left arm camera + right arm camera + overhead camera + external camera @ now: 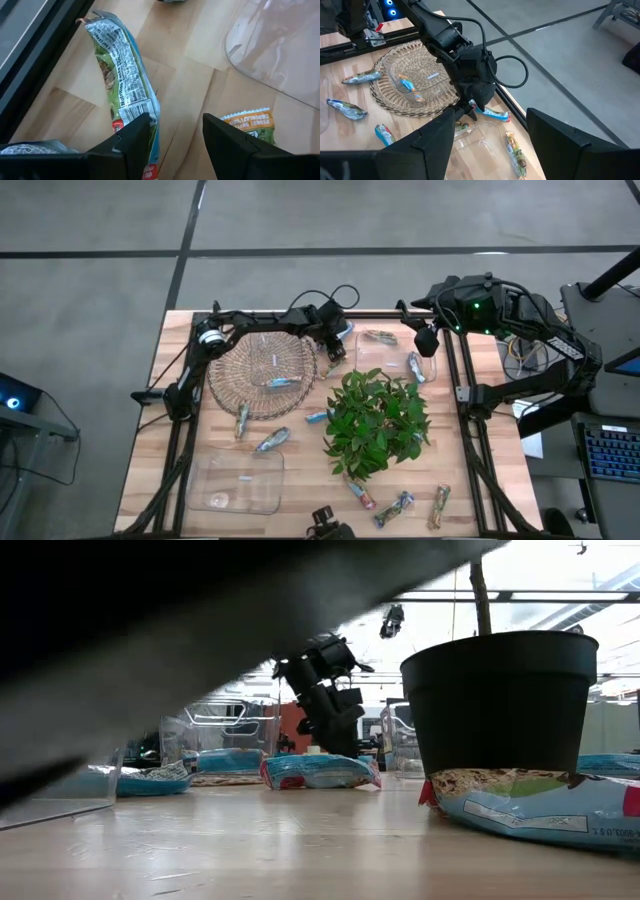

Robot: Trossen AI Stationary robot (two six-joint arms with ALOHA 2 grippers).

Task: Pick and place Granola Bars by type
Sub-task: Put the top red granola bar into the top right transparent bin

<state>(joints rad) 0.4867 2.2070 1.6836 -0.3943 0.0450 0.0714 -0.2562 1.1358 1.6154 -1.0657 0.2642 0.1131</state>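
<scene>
While the right gripper (427, 340) waited open at two o'clock, the left gripper (334, 348) hovered half-open at twelve o'clock over a blue-edged granola bar (122, 82), holding nothing.

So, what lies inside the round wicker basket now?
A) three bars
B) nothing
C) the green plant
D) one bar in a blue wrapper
D: the high view shows a single blue-wrapped bar in the clear dish on the basket, while the plant stands on the table beside it.
</scene>
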